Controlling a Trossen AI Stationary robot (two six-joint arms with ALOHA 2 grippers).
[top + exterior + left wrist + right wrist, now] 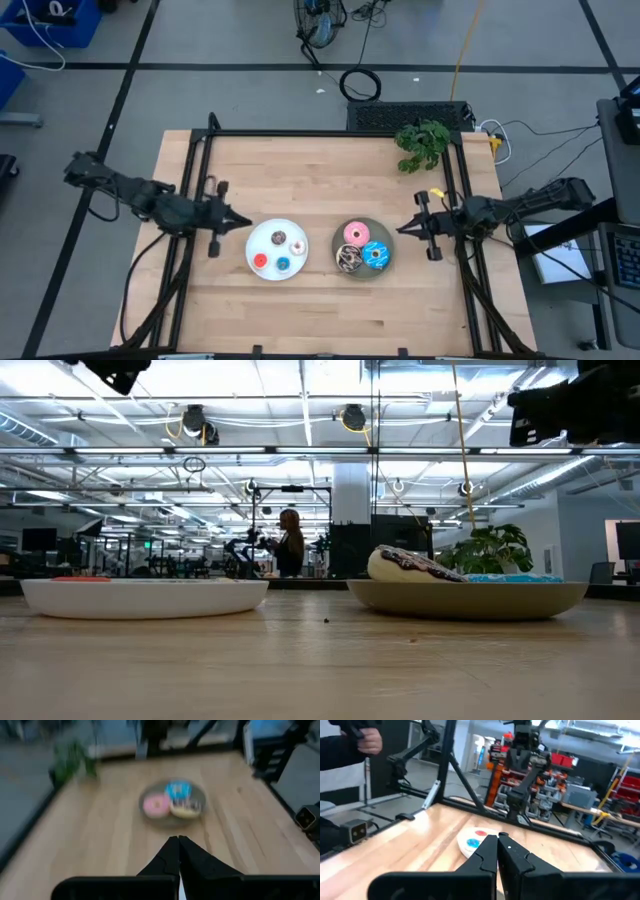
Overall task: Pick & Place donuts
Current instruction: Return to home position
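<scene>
In the grey plate (337,246): pink donut (354,234), large blue donut (376,254), brown-sprinkled donut (348,261), crowded together. In the white plate (258,243), just beside the grey plate on the left arm's side: small brown donut (279,238), small white donut (298,247), small red donut (261,262), small blue donut (283,264), each apart. All rings flat (except the brown-sprinkled one, tilted on the rim), holes upward, no long axis. Seen level with the table (320,660), small ones nearly all hidden behind the white rim. Left gripper (245,224) beyond the white plate from the grey plate, fingers pressed together, empty. Right gripper (400,229) near the grey plate's other side, fingers likewise closed, holding nothing.
</scene>
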